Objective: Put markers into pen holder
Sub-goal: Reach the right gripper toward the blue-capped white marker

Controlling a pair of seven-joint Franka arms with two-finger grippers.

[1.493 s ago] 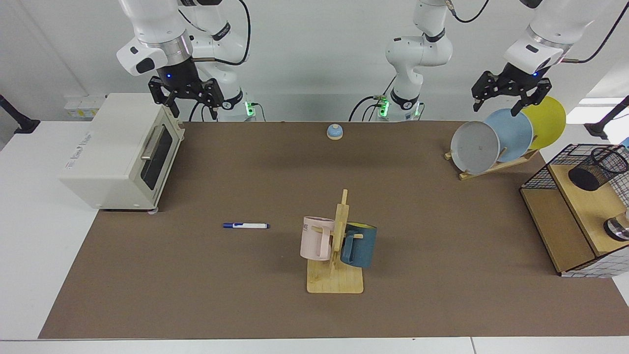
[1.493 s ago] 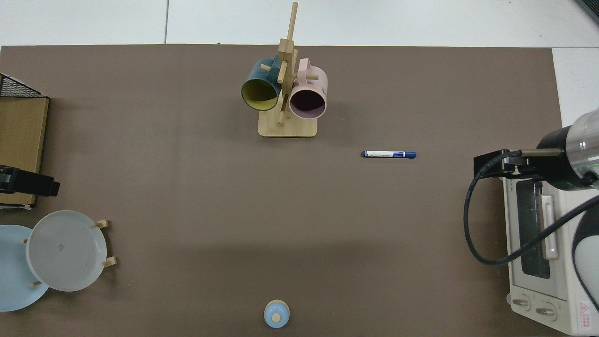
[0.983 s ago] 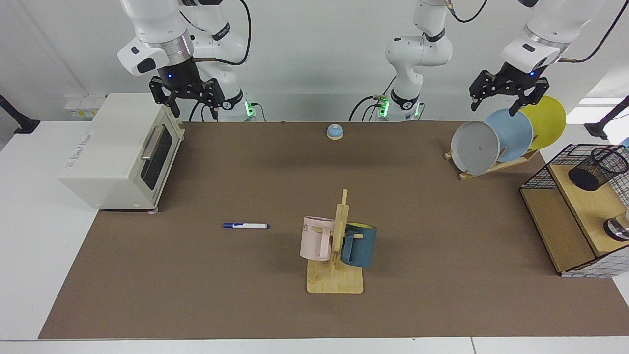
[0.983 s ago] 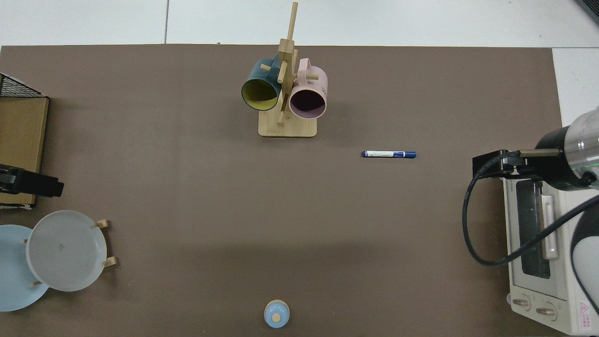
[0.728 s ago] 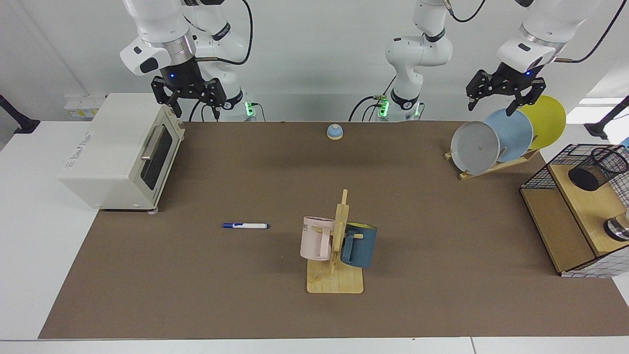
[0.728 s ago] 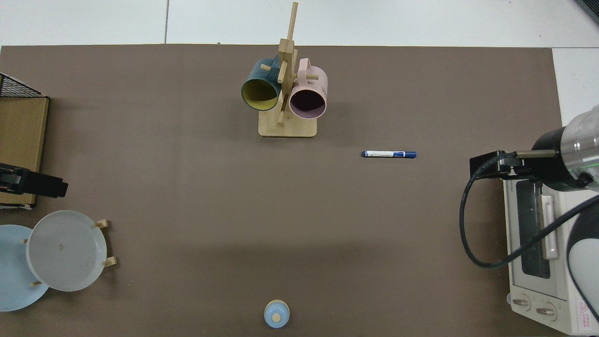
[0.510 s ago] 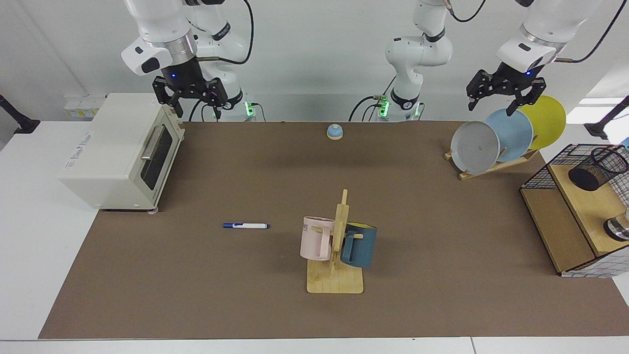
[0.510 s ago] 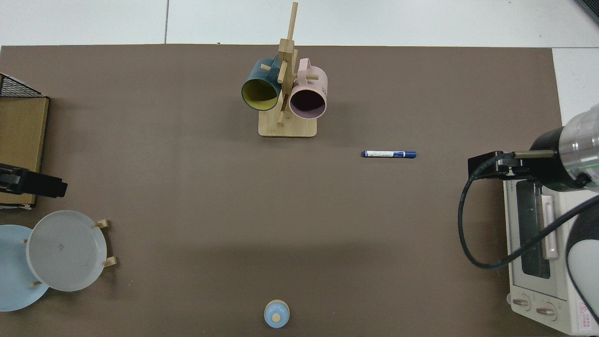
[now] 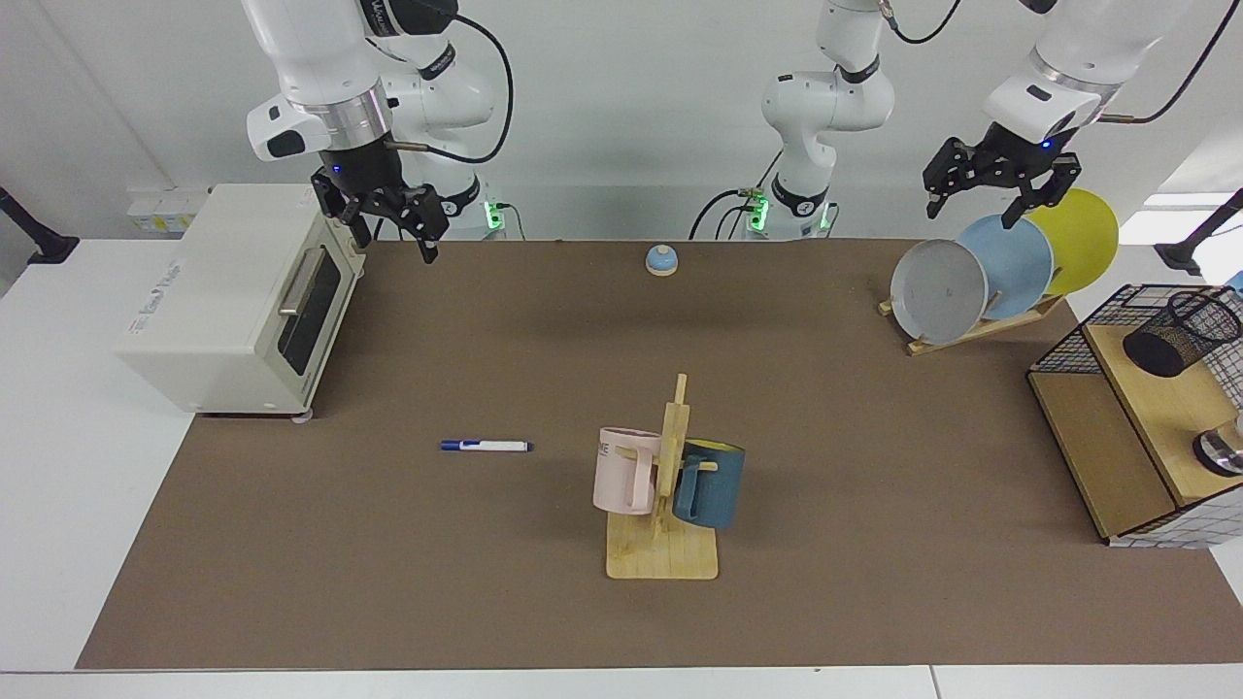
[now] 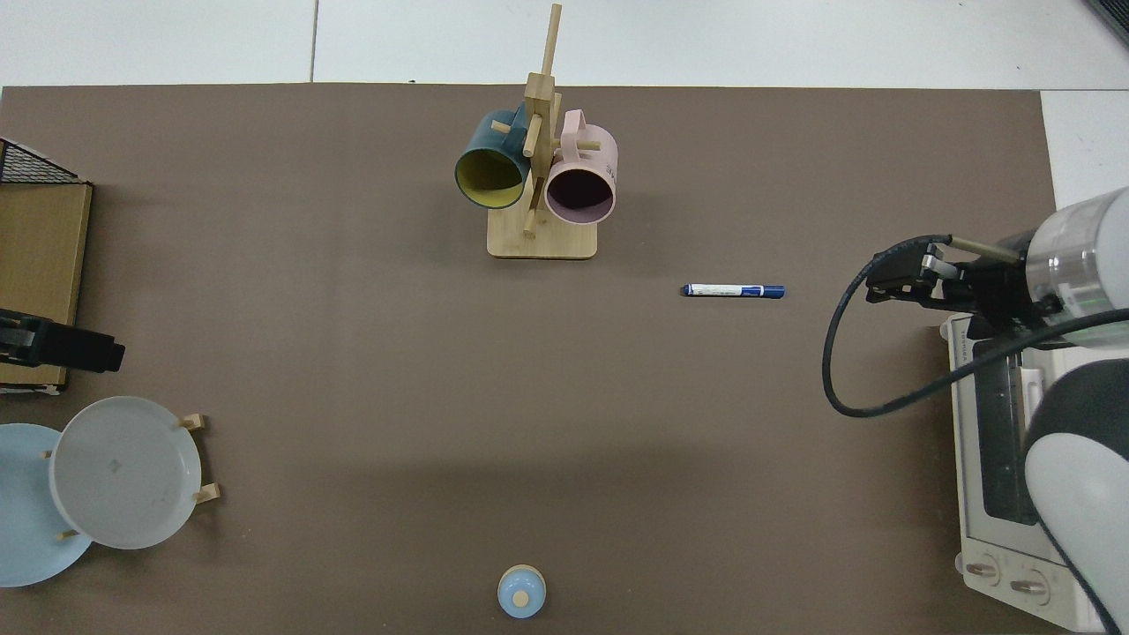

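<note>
Step in hand, as judged: approach, nothing grasped yet. Right gripper [image 9: 388,218] hangs above the toaster's [image 9: 228,296] front corner, fingers spread wide, empty. The marker [image 9: 486,446] lies flat on the mat, well below and forward of those fingers, blue cap pointing away from the mug rack [image 9: 665,485].

Left gripper [image 9: 991,189] waits over the plates [image 9: 1000,267], fingers parted, empty. The holder [image 9: 1180,333] stands in the basket [image 9: 1068,340], below and outboard of those fingers, far from the marker.

Next move: bring the right fingers down astride the barrel, across its long axis, then close.

Writing: toaster side carries a logo, unreadable; pink mug [image 9: 621,471] shows letters, perhaps "ME".
</note>
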